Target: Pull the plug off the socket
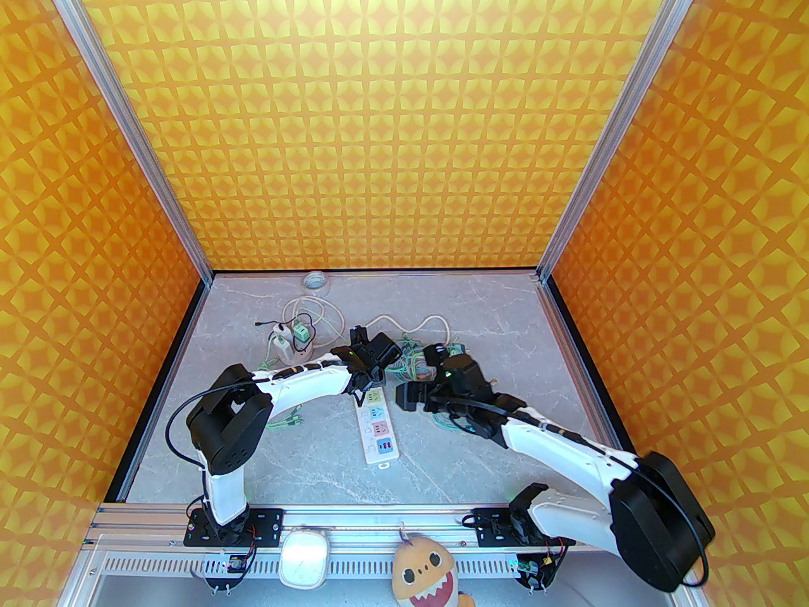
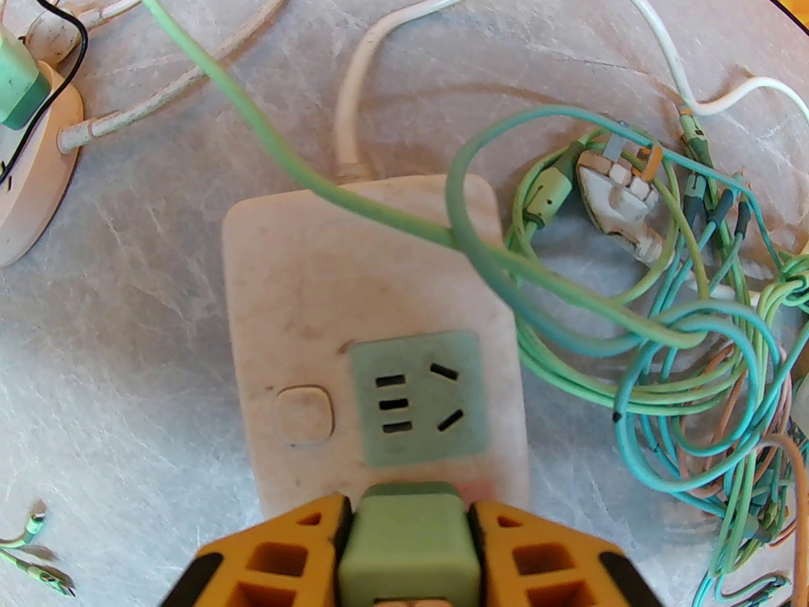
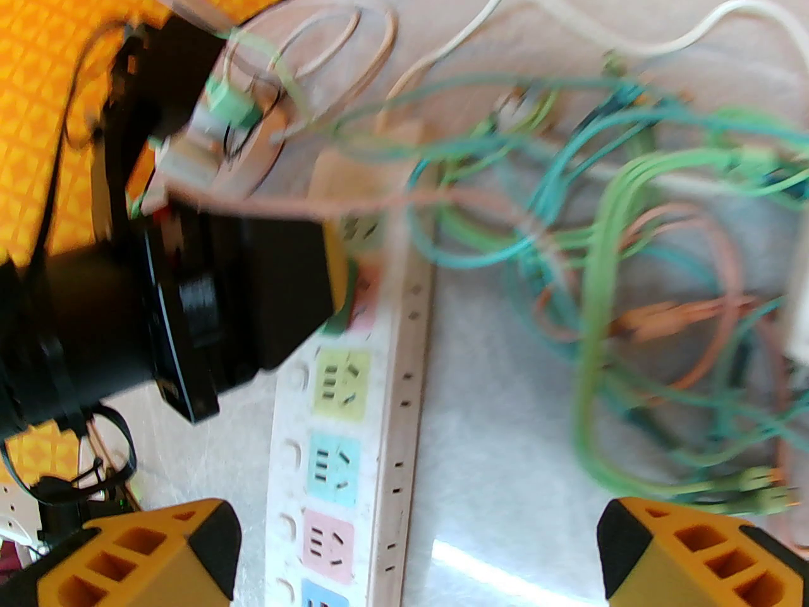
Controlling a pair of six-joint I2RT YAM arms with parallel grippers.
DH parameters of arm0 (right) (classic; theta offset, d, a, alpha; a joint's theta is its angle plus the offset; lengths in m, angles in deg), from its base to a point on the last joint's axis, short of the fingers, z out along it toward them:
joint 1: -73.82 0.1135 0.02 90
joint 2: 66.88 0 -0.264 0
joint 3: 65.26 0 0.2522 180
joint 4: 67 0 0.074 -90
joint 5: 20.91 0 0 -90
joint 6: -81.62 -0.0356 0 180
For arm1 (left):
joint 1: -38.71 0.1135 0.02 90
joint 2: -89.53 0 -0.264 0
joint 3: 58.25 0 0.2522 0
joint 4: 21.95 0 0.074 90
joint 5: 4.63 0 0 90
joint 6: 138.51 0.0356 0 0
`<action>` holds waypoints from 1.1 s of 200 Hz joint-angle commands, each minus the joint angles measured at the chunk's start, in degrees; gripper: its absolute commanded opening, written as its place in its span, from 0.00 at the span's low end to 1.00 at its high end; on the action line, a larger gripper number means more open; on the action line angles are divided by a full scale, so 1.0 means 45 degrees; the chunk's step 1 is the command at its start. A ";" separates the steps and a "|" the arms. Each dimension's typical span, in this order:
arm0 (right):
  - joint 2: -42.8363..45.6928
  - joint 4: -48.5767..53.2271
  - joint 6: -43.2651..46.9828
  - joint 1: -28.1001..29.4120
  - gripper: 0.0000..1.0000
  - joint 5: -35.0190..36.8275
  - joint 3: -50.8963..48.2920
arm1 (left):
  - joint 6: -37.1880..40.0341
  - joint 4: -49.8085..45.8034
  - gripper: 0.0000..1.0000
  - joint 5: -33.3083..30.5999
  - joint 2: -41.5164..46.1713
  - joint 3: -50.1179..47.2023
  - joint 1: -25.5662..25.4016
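Observation:
A white power strip, the socket (image 1: 378,430) (image 2: 303,288) (image 3: 354,453), lies mid-table with coloured outlets. A green plug (image 2: 407,554) sits on it just behind the green outlet; its prongs are hidden. My left gripper (image 2: 409,511) (image 1: 366,386) is shut on the plug, a yellow finger (image 2: 297,528) pressed against each side. My right gripper (image 3: 417,532) (image 1: 411,396) hovers open above the strip's right edge, nothing between its fingers. The left arm's black wrist (image 3: 189,313) shows in the right wrist view.
A tangle of green, teal and orange cables (image 1: 417,367) (image 2: 695,339) (image 3: 632,275) lies right of the strip, with a loose white plug (image 2: 622,206) in it. A second pale strip carrying a green adapter (image 1: 302,334) (image 2: 19,86) sits back left. Loose cable ends (image 1: 284,418) lie under the left arm.

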 commanded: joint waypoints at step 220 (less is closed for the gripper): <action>-0.8463 -0.7483 -0.5129 0.0443 0.00 -0.4076 0.2188 | 0.2380 0.0892 0.28 0.1094 0.1047 -0.1169 0.0593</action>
